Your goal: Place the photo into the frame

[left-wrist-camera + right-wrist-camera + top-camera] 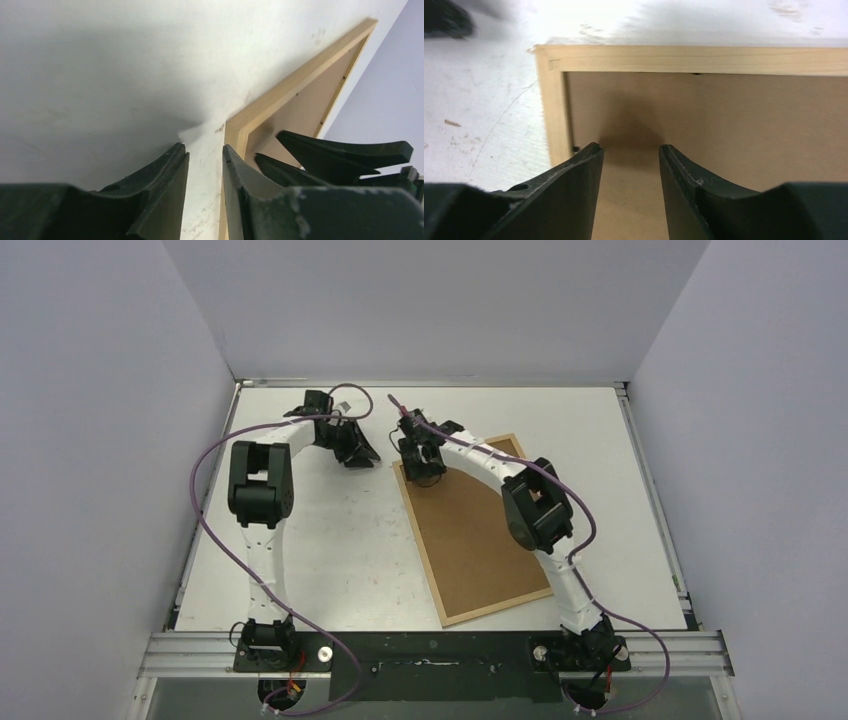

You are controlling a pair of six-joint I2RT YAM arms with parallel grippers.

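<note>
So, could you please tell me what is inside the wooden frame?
A plain brown backing board fills the opening of the frame. No photo shows; anything under the board is covered, so I cannot tell.

Frame (694, 59): pale tan light wood. Backing board (734, 125) within it: plain matte mid-brown. Table (330, 550): white, flecked with faint grey scuffs and small dark specks. Left arm (264, 562) and right arm (568, 590): white links, black joint housings. Left gripper (205, 150) and right gripper (630, 150): black fingers, lightly dusted grey. 2 cables (193, 485): purple. Walls (100, 390): pale lavender-grey. Base rail (200, 648): silver, with a black centre plate (440, 672).
</note>
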